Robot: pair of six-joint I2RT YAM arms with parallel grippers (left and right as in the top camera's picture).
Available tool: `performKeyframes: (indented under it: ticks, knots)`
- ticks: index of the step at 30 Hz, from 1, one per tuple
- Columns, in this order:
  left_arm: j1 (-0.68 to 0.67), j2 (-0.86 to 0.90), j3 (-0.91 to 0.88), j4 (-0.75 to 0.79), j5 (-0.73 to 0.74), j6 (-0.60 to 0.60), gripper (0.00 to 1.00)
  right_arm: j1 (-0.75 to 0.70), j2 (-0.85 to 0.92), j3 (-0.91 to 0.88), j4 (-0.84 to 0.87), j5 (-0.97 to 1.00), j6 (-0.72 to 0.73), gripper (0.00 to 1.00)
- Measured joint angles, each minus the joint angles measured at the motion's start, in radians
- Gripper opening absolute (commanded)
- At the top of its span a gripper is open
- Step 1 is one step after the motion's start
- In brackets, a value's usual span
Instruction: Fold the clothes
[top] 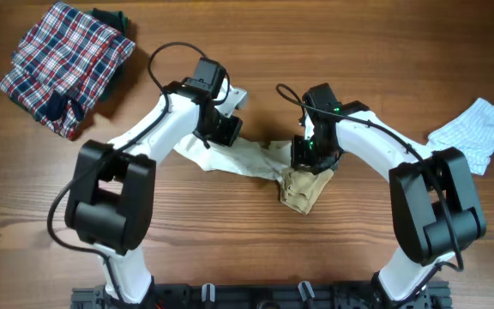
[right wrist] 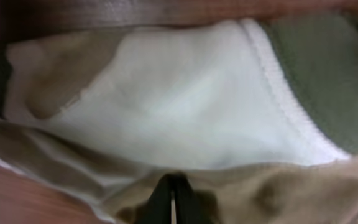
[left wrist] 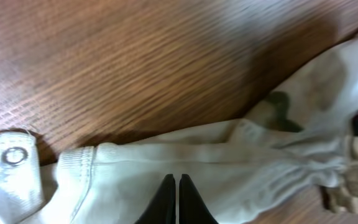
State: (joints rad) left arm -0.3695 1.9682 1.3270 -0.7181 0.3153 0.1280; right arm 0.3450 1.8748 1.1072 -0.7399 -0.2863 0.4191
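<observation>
Your top [top: 245, 160] lies crumpled in a long bunched strip at the middle of the bench [top: 230, 249], stretched between the two arms. It is cream-white and wrinkled, with a ribbed white edge and an olive patch [right wrist: 328, 74] beside that edge in the right wrist view. Its tan sleeve part [top: 305, 190] sits in a wad at the right end of the strip, nearer you. The left gripper [left wrist: 175, 188] is down over the left end of the top, jaws pinched together just above a cream fold; a white tab with a small ring [left wrist: 14, 155] shows just beside it. The right gripper [right wrist: 172, 190] is clamped tight on the top where tan cloth meets cream, its tips sunk in the fold. The pale blue striped garment [top: 480, 133] lies spread at the right edge of the bench, well apart from the top. A red and blue plaid garment [top: 65, 67] lies in a heap at the far left corner.
</observation>
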Motion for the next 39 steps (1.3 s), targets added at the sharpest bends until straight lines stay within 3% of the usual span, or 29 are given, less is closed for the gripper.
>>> performKeyframes:
  ticks: [13, 28, 39]
  knots:
    - [0.000, 0.021, 0.000, -0.023, -0.010, -0.021, 0.04, 0.000, 0.000, -0.002, 0.203, 0.003, 0.000, 0.04]
    - [0.000, 0.021, 0.000, -0.050, -0.011, -0.021, 0.04, -0.002, 0.027, 0.000, 0.206, 0.042, -0.027, 0.04]
    - [0.000, 0.021, 0.000, -0.182, -0.011, -0.023, 0.04, -0.002, 0.027, 0.000, 0.206, 0.051, -0.027, 0.04]
